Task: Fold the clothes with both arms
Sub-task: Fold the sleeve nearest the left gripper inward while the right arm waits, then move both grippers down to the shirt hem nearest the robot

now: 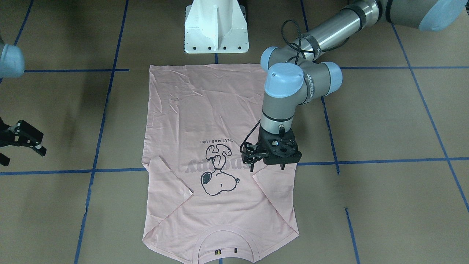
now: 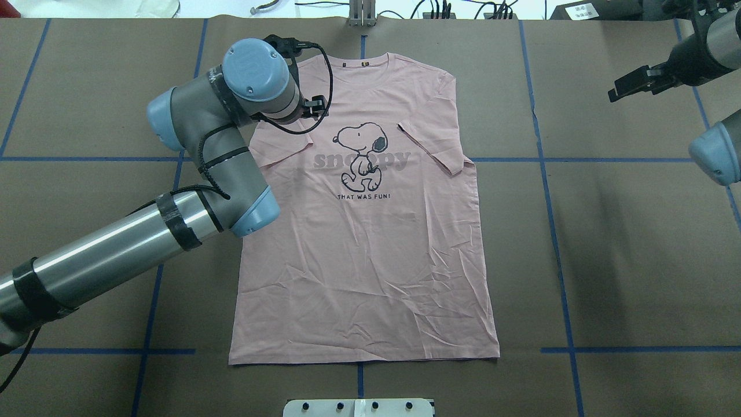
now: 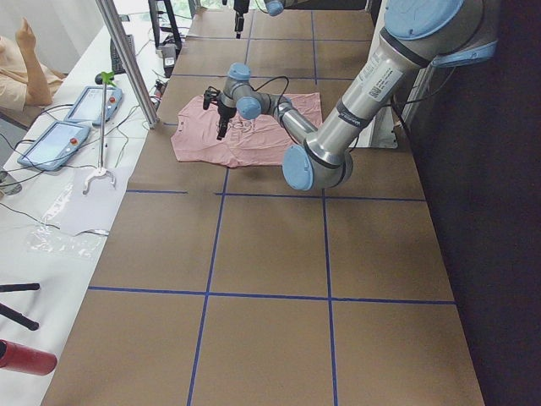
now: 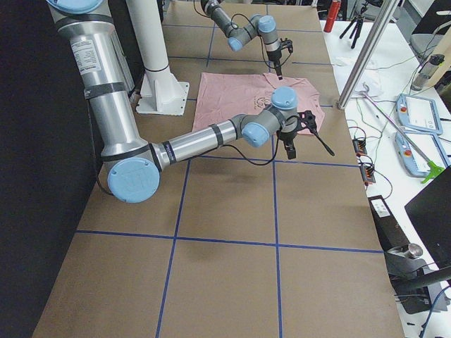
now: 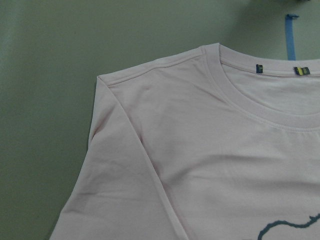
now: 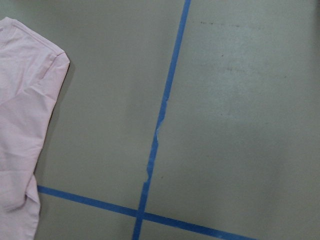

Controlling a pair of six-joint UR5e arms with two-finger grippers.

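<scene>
T-shirt [image 2: 370, 260] lies flat, print up, mid table [image 2: 637, 231], with the collar [image 2: 370, 61] on the side away from the robot and the hem [image 2: 365, 359] near the white pedestal [image 1: 216, 29]. Both short sleeves are turned in over the chest, left sleeve [image 1: 274, 187] and right sleeve [image 2: 431, 147], so I'd call the sleeve step done and the body fold not yet begun. Left gripper [image 1: 266, 165] points down just over the left sleeve's fold by the shirt's side edge. Its fingers are wide apart, and no cloth looks lifted. Right gripper [image 1: 22, 148] is well off the shirt on the robot's right, over brown table, fingers spread, holding nothing. Its wrist view shows only the right sleeve's corner and the blue tape lines [image 6: 160, 125]. Next move, my guess: you bring the right gripper across to the right shoulder, set the left at the left shoulder, pinch both corners beside the collar and carry them toward the hem together. The shoulder edges lie thin and flat on the table, so pinch low. Room looks fine, with table surface showing on both sides of the shirt. The left arm [image 2: 116, 249] overhangs the shirt's left edge at the elbow, so mind it on the pull-back
</scene>
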